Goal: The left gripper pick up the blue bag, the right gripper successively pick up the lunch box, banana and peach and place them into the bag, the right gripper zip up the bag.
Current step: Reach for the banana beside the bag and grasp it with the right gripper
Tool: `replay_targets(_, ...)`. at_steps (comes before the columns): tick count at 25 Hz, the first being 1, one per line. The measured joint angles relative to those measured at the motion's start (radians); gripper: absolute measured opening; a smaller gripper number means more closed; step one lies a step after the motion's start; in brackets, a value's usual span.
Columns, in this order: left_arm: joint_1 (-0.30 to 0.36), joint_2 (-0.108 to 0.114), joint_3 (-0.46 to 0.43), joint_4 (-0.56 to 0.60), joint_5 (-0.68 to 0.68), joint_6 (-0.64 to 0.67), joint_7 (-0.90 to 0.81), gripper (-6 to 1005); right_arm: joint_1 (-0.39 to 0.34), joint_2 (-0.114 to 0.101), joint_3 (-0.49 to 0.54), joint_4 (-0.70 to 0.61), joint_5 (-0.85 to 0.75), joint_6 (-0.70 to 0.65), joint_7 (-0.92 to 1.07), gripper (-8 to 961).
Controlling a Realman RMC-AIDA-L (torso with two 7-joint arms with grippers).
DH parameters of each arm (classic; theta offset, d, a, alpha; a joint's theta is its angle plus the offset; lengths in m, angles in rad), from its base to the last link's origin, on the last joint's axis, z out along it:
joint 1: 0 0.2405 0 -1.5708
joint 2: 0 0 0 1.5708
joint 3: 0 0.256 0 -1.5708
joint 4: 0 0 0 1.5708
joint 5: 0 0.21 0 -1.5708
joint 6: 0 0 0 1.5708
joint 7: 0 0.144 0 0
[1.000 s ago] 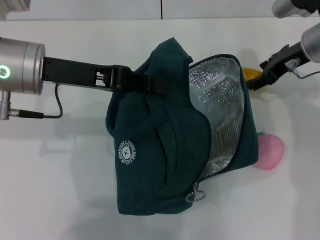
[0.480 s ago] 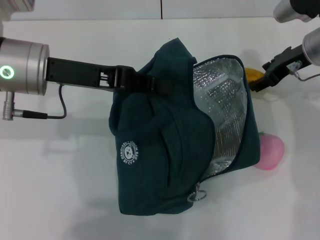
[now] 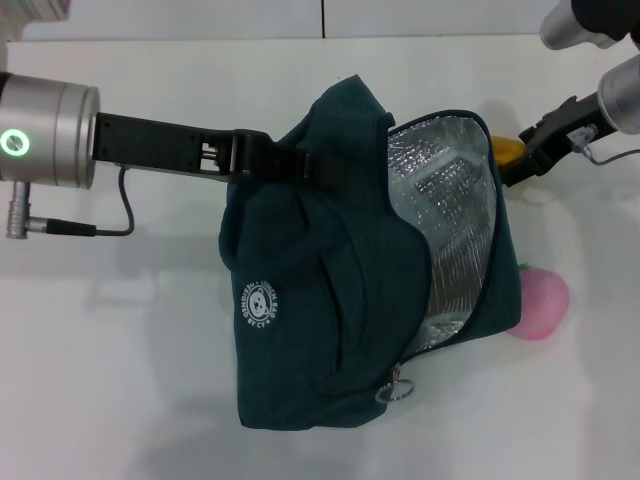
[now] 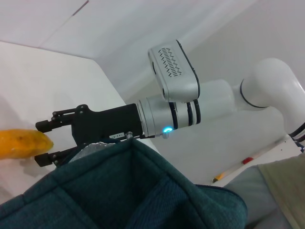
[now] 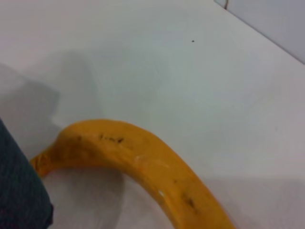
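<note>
My left gripper [image 3: 248,157] is shut on a strap of the blue bag [image 3: 330,290] and holds it up, its mouth open toward the right and the silver lining [image 3: 455,220] showing. The zipper pull [image 3: 395,390] hangs at the bag's near edge. Just right of the bag's far corner lies the banana [image 3: 508,149] on the table. My right gripper [image 3: 516,158] is open there, its two fingers on either side of the banana's end [image 4: 24,143]. Close up, the banana [image 5: 143,162] curves beside the bag's edge [image 5: 19,202]. The peach [image 3: 540,305] sits against the bag's right side. The lunch box is hidden.
The white table [image 3: 120,350] stretches to the left and front of the bag. A cable [image 3: 110,215] trails from the left arm's silver segment [image 3: 45,130]. A wall seam runs along the far edge [image 3: 322,18].
The left arm and bag have shifted slightly to the right. My right gripper has come down a little at the banana's end.
</note>
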Motion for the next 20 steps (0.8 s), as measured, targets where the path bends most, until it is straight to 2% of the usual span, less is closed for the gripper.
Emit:
replay_targets(10,0.0,0.0,0.0,0.001,0.0,0.0,0.0,45,0.001,0.002,0.0,0.0,-0.001,0.015,0.0,691)
replay_targets(18,0.002,0.0,0.0,0.002,0.0,0.0,0.002,45,0.003,0.005,-0.013,-0.007,-0.001,0.014,0.001,501)
replay_targets(20,0.004,0.0,0.0,0.004,0.0,0.0,0.001,45,0.003,0.009,-0.013,-0.011,-0.001,0.014,0.004,496)
